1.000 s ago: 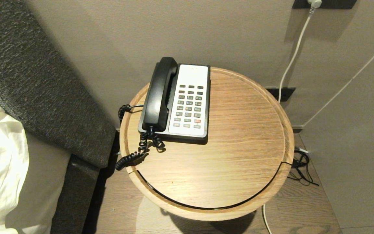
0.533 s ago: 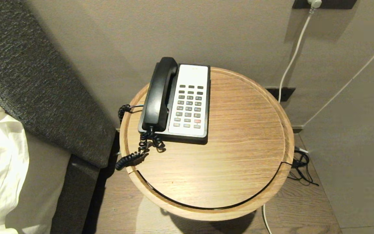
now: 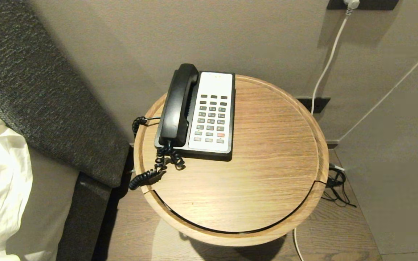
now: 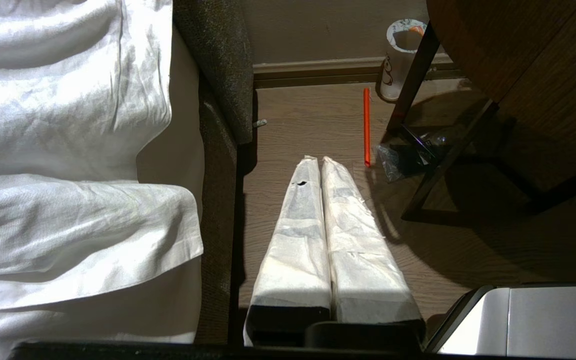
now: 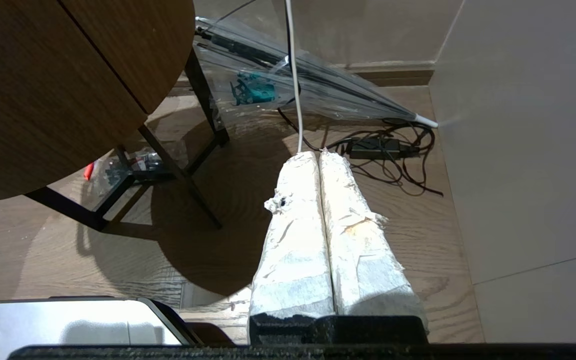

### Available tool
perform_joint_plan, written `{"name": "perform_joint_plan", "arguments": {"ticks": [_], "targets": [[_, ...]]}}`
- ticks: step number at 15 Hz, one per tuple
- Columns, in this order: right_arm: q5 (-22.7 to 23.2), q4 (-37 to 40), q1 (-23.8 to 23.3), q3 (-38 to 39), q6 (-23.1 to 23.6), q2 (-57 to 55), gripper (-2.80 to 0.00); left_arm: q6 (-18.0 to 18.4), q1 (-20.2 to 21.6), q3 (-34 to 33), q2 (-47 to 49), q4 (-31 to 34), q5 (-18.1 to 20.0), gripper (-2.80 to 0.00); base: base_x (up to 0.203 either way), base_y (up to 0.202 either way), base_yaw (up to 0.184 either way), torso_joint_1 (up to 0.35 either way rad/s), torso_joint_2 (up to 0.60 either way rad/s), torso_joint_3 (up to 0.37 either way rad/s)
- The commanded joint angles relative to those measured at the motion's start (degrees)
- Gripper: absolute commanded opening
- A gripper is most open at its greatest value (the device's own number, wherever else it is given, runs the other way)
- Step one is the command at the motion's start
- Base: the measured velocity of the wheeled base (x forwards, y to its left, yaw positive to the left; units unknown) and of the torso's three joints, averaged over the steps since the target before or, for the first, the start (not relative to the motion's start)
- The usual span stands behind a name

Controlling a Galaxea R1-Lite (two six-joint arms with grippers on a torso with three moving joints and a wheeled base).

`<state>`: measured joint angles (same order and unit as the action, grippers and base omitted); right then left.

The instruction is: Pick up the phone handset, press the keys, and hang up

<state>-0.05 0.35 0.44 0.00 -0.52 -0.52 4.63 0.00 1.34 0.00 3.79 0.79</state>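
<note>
Left gripper [image 4: 321, 161] pressed together, empty, above floor, right gripper [image 5: 319, 155] likewise, handset [image 3: 178, 105] cradled.

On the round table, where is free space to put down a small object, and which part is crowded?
The round table is bare over its right half and along its near edge, right of and in front of the phone base. The far-left part is crowded: the handset rests on the base, and its coiled cord spills over the left rim.
</note>
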Motion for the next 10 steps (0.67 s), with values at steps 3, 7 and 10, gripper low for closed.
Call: {"name": "perform_joint_plan", "arguments": {"ticks": [3, 7, 10], "targets": [[-0.04, 0.0, 0.0, 0.0, 0.0, -0.18, -2.8, 0.03, 0.0, -0.02, 0.09, -0.01, 0.0, -2.8, 0.0, 0.0, 0.0, 0.0, 0.0, 0.0], [0.05, -0.06, 0.0, 0.0, 0.0, -0.18, -2.8, 0.2, 0.0, -0.02, 0.09, -0.01, 0.0, -2.8, 0.0, 0.0, 0.0, 0.0, 0.0, 0.0], [0.04, 0.0, 0.0, 0.0, -0.01, -0.18, -2.8, -0.06, 0.0, -0.02, 0.09, -0.01, 0.0, -2.8, 0.0, 0.0, 0.0, 0.0, 0.0, 0.0]]}}
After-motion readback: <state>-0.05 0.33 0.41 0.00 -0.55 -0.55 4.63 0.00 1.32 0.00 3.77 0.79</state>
